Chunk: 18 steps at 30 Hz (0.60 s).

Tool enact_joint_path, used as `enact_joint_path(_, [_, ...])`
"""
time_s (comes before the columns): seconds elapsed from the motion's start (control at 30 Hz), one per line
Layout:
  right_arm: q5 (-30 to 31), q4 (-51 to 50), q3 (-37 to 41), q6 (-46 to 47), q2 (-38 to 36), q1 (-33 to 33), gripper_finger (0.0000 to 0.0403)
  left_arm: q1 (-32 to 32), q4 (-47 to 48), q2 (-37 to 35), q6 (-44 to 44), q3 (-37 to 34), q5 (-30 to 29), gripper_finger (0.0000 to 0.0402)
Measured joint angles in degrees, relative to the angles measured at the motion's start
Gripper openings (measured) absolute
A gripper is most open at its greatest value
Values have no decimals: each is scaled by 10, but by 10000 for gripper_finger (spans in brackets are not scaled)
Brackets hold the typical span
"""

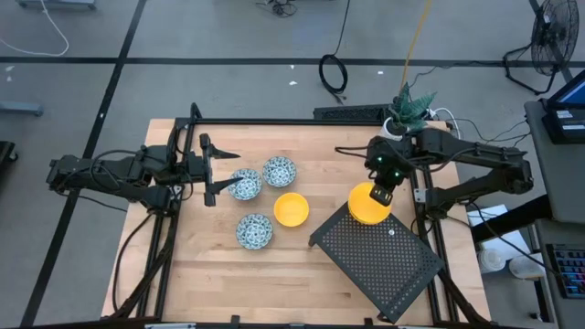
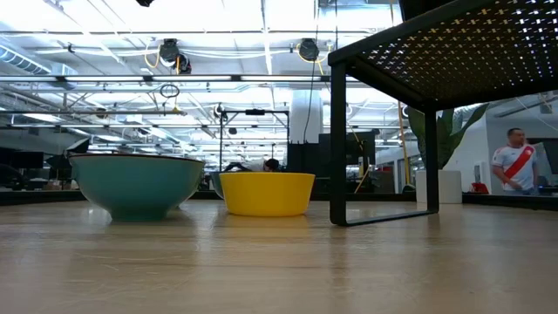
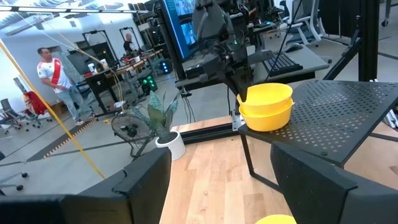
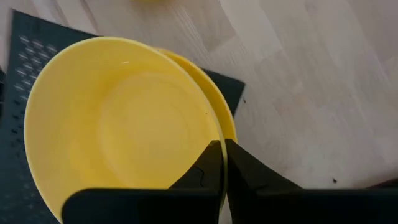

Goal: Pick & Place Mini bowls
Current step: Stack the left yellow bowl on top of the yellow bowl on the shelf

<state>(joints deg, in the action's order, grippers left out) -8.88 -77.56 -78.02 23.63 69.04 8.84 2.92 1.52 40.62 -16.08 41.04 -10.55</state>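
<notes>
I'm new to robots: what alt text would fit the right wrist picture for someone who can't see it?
The right end effector is shut on the rim of a yellow bowl, nested in a second yellow bowl on a black perforated rack, with the wooden table beyond.

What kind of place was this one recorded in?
Likely a robotics lab or workshop: open ceiling with pipes, desks with monitors, a floor fan, cables on the floor.
</notes>
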Motion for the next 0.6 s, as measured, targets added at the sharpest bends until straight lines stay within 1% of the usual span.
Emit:
enact_joint_path(0.2, [-4,16,28,-5,0,0,0,0,0,0,0,0,0,274])
enact_joint_path(0.5, [-4,23,30,8,0,0,0,0,0,0,0,0,0,274])
enact_joint_path(0.6, [-4,24,30,12,0,0,6,0,0,0,0,0,0,274])
